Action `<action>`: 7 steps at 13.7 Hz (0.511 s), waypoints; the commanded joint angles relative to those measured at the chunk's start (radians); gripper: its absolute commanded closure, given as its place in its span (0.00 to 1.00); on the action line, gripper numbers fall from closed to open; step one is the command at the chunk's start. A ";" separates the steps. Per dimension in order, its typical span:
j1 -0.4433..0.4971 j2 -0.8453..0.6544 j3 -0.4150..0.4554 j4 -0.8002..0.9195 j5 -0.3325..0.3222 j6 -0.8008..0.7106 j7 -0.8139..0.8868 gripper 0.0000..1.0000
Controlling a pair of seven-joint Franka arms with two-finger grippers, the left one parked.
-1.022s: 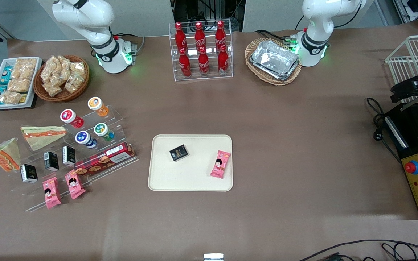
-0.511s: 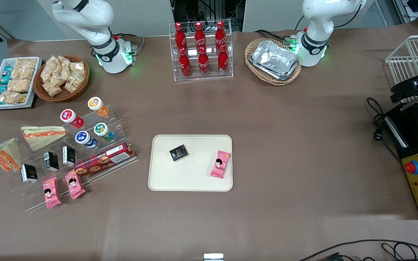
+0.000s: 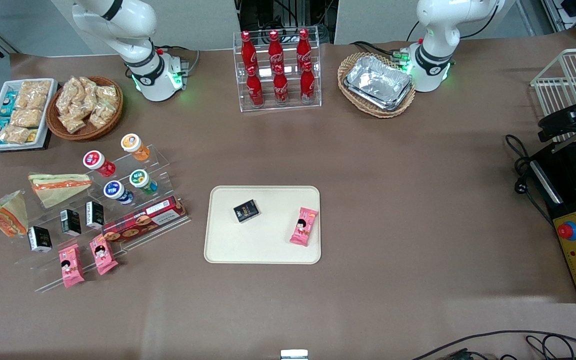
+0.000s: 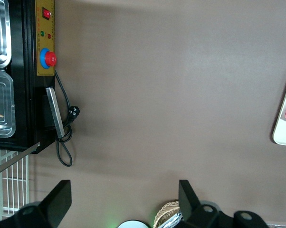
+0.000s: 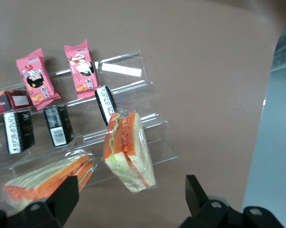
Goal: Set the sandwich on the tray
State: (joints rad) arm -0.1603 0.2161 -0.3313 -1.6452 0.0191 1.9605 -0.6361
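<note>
We are looking down at a brown counter (image 3: 368, 165) crowded with snacks. The sandwich (image 3: 4, 214), a plastic-wrapped triangular wedge with red-orange and green filling showing along its cut edge, is standing on a clear acrylic display step (image 3: 43, 220) at the working arm's end of the counter, well apart from the tray (image 3: 263, 250). Beside it, a paler wedge (image 3: 58, 186) is lying on the same step. The cream tray is sitting near the middle of the counter and is already carrying a small black packet (image 3: 246, 210) and a pink snack pack (image 3: 304, 226). The pincer (image 5: 131, 204) is hovering above the sandwich (image 5: 128, 149), released, its two dark fingers spread wide with nothing between them. We are judging the sandwich to be light and soft, with bread that will squash under a hard squeeze and a slick wrapper that may slide. We are thinking the best hold is across the two flat bread faces, near the thick middle, with gentle pressure. The sandwich is not yet on the tray.
</note>
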 commanded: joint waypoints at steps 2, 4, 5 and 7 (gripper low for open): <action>-0.005 -0.001 0.000 -0.141 0.022 0.164 -0.045 0.00; -0.005 0.000 0.000 -0.186 0.022 0.216 -0.047 0.00; -0.008 0.000 0.000 -0.208 0.022 0.231 -0.051 0.00; -0.022 -0.001 0.003 -0.251 0.024 0.279 -0.068 0.00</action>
State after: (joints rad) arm -0.1641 0.2351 -0.3314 -1.8278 0.0215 2.1718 -0.6642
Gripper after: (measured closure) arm 0.000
